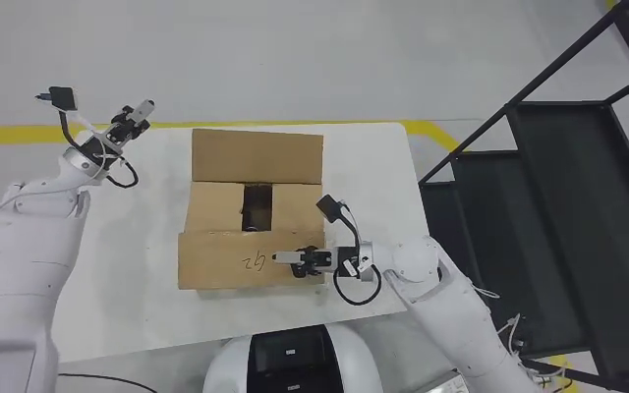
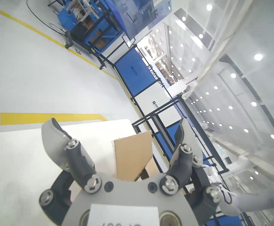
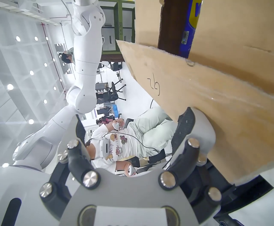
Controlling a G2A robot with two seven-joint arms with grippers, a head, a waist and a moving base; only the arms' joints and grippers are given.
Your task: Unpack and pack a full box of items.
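My right pincer (image 1: 298,259) stands open, one dark pad (image 3: 184,126) close to the near flap (image 1: 221,260) of the single rectangular, brown cardboard box (image 1: 221,208) at the smooth white worktop's (image 1: 373,162) centre. My left pincer (image 1: 138,114), also open, hangs at the far-left corner.

A pale grey floor (image 1: 295,59) is crossed by a yellow line (image 1: 432,128) behind the white bench (image 1: 373,167). Black metal stairs (image 1: 531,206) are set near the bench. Blue panels (image 2: 134,72) and blue carts (image 2: 85,19) are seen farther off, and round ceiling lights (image 2: 258,57) are lit overhead.
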